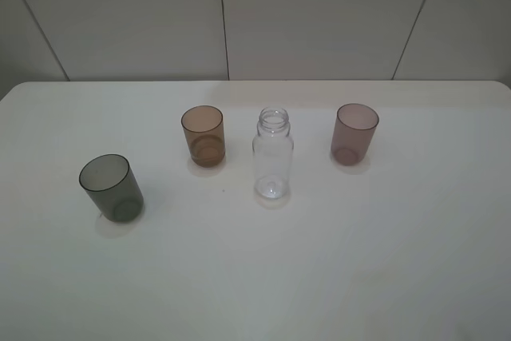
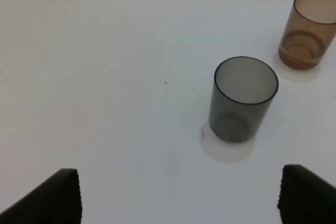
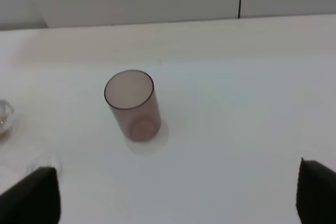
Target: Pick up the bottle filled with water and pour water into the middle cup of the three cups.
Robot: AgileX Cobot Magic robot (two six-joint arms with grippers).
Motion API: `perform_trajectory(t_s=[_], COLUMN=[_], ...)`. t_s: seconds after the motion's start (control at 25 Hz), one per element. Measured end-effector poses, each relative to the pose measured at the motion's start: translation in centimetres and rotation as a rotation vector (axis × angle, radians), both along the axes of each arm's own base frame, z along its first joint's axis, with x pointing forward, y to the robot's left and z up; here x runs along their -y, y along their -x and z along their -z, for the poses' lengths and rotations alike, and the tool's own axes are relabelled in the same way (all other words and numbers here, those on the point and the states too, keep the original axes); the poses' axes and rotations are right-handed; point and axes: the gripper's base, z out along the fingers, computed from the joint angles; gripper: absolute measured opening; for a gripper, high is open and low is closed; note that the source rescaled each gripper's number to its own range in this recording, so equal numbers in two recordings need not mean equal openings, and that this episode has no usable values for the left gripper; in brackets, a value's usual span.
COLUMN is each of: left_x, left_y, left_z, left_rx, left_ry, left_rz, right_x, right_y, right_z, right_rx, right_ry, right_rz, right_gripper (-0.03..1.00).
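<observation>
The clear bottle (image 1: 272, 154) stands upright and uncapped in the middle of the white table (image 1: 375, 253). The orange-brown middle cup (image 1: 204, 136) stands to its left; it also shows in the left wrist view (image 2: 306, 31). The dark grey cup (image 1: 112, 187) stands nearer the front left and shows in the left wrist view (image 2: 242, 98). The mauve-pink cup (image 1: 354, 134) stands right of the bottle and shows in the right wrist view (image 3: 133, 105). My left gripper (image 2: 178, 195) is open, short of the grey cup. My right gripper (image 3: 178, 195) is open, short of the pink cup. Neither arm shows in the high view.
A pale panelled wall (image 1: 311, 13) runs behind the table's far edge. A sliver of the bottle (image 3: 4, 116) shows at the edge of the right wrist view.
</observation>
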Motion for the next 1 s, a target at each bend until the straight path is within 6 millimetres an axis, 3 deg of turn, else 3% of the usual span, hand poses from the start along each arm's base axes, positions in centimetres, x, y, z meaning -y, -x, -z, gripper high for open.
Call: perform_trajectory(t_s=[0.12,0.4,0.6,1.0], left_x=[0.0,0.0,0.0,0.0], left_y=[0.0,0.0,0.0,0.0], left_z=[0.0,0.0,0.0,0.0], left_rx=[0.0,0.0,0.0,0.0], left_ry=[0.0,0.0,0.0,0.0], left_rz=[0.0,0.0,0.0,0.0], right_x=[0.2,0.4,0.5,0.8], right_y=[2.3,5.2,5.8,5.6], right_z=[-0.3,-0.4,2.2,4.6], right_rx=[0.1,0.235,0.185,0.066], right_ry=[-0.007,-0.016,-0.004,0.036], right_rz=[0.0,0.0,0.006,0.026], right_gripper=[0.91,0.91,0.91,0.91])
